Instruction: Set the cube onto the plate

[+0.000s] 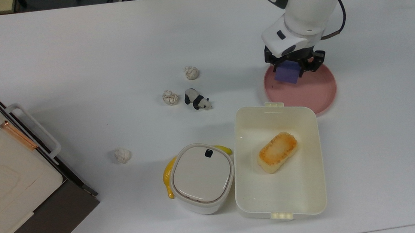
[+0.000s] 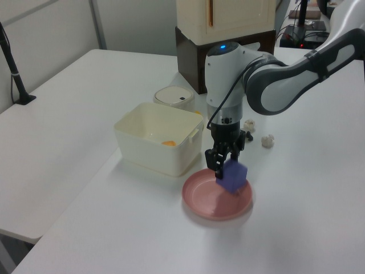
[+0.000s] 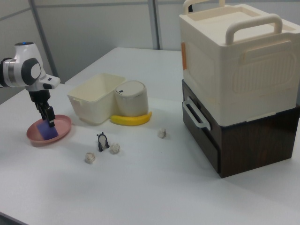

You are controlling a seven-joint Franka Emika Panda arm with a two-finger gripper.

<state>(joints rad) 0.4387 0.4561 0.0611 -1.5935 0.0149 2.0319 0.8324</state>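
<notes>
The blue-purple cube (image 1: 287, 73) (image 2: 232, 176) (image 3: 47, 131) hangs just above the pink plate (image 1: 310, 92) (image 2: 205, 201) (image 3: 63, 124), over its top-left part in the top view. My gripper (image 1: 293, 67) (image 2: 223, 166) (image 3: 48, 118) is opening to release the cube, with the dark fingers at its sides from above. Whether the cube's underside touches the plate I cannot tell.
A cream box (image 1: 313, 186) holding a toasted bread piece (image 1: 277, 152) lies just below the plate in the top view. A lidded white container (image 1: 202, 177) sits beside a banana (image 1: 168, 178). A toy panda (image 1: 197, 99), paper balls (image 1: 170, 97) and a large stacked case (image 1: 6, 175) stand further left.
</notes>
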